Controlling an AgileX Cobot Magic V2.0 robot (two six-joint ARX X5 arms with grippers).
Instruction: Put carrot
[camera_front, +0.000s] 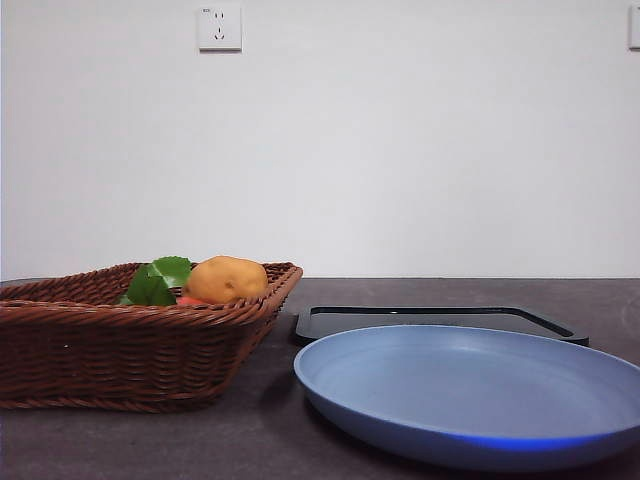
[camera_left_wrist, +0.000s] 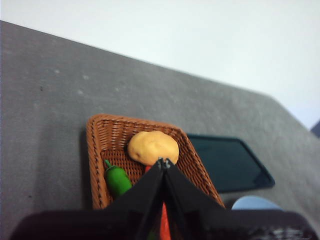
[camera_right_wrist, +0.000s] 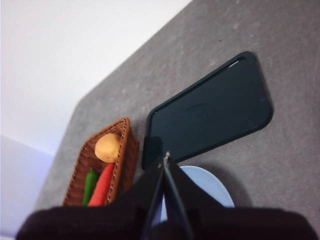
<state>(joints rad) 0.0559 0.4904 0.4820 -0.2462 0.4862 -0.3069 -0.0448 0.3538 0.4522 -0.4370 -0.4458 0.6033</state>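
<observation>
Both pincers closed above one carrot (camera_right_wrist: 102, 184), one potato (camera_right_wrist: 108, 147).

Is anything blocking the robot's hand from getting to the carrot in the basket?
Nothing covers the carrot. It lies open in the wicker basket, between the potato at one end and a green vegetable alongside. The left gripper, jaws shut, is high above the basket.

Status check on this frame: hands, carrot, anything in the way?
Both hands shut, high, empty: left hand, right hand. Carrot lying in basket. Potato at its tip.
</observation>
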